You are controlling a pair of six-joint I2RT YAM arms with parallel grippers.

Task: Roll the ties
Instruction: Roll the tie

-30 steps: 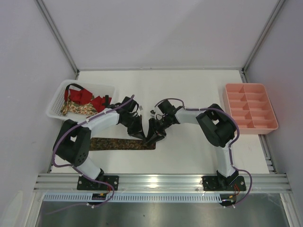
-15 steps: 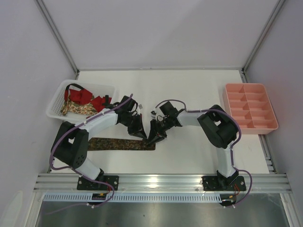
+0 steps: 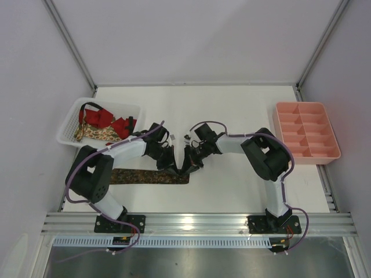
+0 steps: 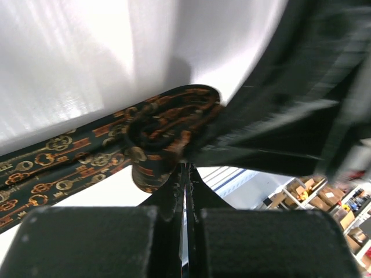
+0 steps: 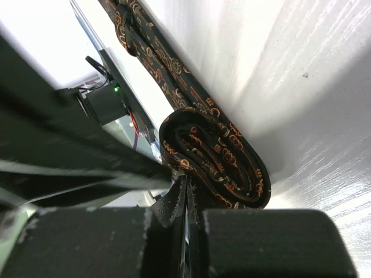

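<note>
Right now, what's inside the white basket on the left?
A red tie and a floral tie, tangled together. Anything beneath them, and most of the basket floor, is covered.

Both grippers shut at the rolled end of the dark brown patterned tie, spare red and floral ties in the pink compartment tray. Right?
No. Top view shows the red and floral ties in the white mesh basket at left, not the pink compartment tray. Rest holds.

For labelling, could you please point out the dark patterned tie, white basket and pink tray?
Dark patterned tie (image 5: 214, 159): right wrist view, rolled coil.
White basket (image 3: 66, 126): top view, left wall.
Pink tray (image 3: 301, 105): top view, far rim.
</note>
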